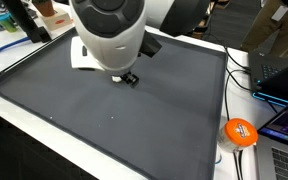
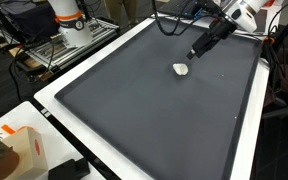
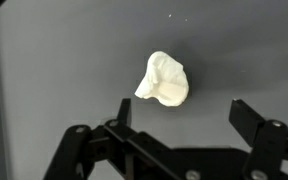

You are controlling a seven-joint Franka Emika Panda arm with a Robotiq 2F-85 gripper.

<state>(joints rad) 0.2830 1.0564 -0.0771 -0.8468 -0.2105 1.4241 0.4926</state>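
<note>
Right, the gripper (image 3: 182, 106) is spread wide, jaws far apart and nothing between them. From the wrist view both dark fingers (image 3: 125, 108) frame the bottom of the shot, and just ahead of them sits a white lump (image 3: 164, 80), crumpled-looking and lying on its own. No contact there; the lump is clear of both fingers.

In an exterior view the gripper (image 2: 199, 50) hangs off the slanted arm (image 2: 232, 16), hovering just beside the white lump (image 2: 182, 70), which rests on the dark mat (image 2: 134, 115) towards its far end.

From the other side of the room the arm's big white housing (image 1: 114, 30) fills the foreground, the gripper (image 1: 129, 78) peeks out beneath it and the lump is partly hidden.

The mat (image 1: 104, 125) covers most of a white table (image 1: 24, 120). A jar with an orange lid (image 1: 240, 132) sits on the table's edge, well apart from the action.
</note>
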